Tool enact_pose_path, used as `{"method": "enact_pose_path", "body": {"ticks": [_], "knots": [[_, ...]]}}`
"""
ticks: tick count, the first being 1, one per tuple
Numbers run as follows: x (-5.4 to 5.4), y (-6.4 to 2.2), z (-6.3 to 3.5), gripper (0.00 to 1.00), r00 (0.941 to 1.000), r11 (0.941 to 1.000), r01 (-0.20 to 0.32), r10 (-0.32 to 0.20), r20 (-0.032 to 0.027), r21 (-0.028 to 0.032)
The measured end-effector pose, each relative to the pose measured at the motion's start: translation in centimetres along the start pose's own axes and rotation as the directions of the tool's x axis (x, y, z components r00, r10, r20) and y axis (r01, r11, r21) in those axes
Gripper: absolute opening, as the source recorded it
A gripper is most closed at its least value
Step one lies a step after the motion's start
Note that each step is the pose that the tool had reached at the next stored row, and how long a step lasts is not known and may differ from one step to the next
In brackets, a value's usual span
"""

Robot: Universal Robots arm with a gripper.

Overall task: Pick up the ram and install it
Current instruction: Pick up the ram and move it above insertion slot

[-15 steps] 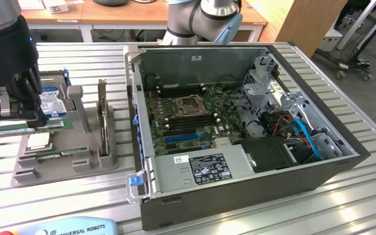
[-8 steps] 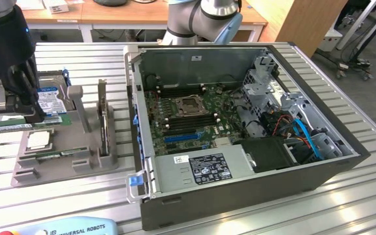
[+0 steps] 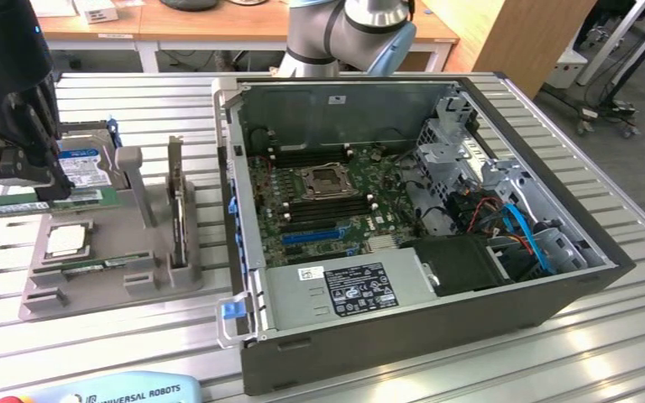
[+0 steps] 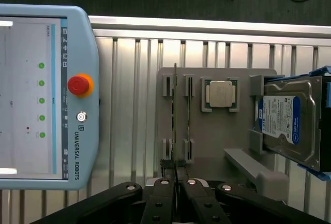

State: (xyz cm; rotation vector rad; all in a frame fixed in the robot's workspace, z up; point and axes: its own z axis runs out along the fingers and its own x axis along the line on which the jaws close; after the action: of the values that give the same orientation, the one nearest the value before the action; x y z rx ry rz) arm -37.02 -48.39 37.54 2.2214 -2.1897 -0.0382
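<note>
In the exterior view, my gripper (image 3: 40, 189) hangs at the far left above the grey parts holder (image 3: 132, 222), shut on the ram (image 3: 31, 204), a long green stick held level. From the wrist, the ram (image 4: 175, 110) shows edge-on as a thin line running out from my gripper (image 4: 176, 171), whose fingers (image 4: 164, 182) close on its middle. The stick is raised above the holder's slots (image 4: 178, 87). The open computer case (image 3: 591, 277) lies at the exterior view's right, its motherboard (image 3: 334, 197) facing up with black memory slots (image 3: 328, 210) beside the processor socket.
The holder also carries a silver-and-blue hard drive (image 3: 81, 164) (image 4: 287, 120), a processor chip (image 3: 67, 241) (image 4: 220, 93), a second green stick (image 3: 93, 266) and an upright card (image 3: 175, 201). A teach pendant (image 4: 46, 94) (image 3: 110, 390) lies on the slatted table. A blue motherboard slot (image 3: 317, 235) is inside the case.
</note>
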Motion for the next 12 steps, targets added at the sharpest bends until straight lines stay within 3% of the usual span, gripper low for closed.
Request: {"method": "enact_pose_path", "body": {"ticks": [12], "knots": [[0.0,0.07,-2.57,0.11,1.0,1.0,0.0,0.0,0.0,0.0]]}}
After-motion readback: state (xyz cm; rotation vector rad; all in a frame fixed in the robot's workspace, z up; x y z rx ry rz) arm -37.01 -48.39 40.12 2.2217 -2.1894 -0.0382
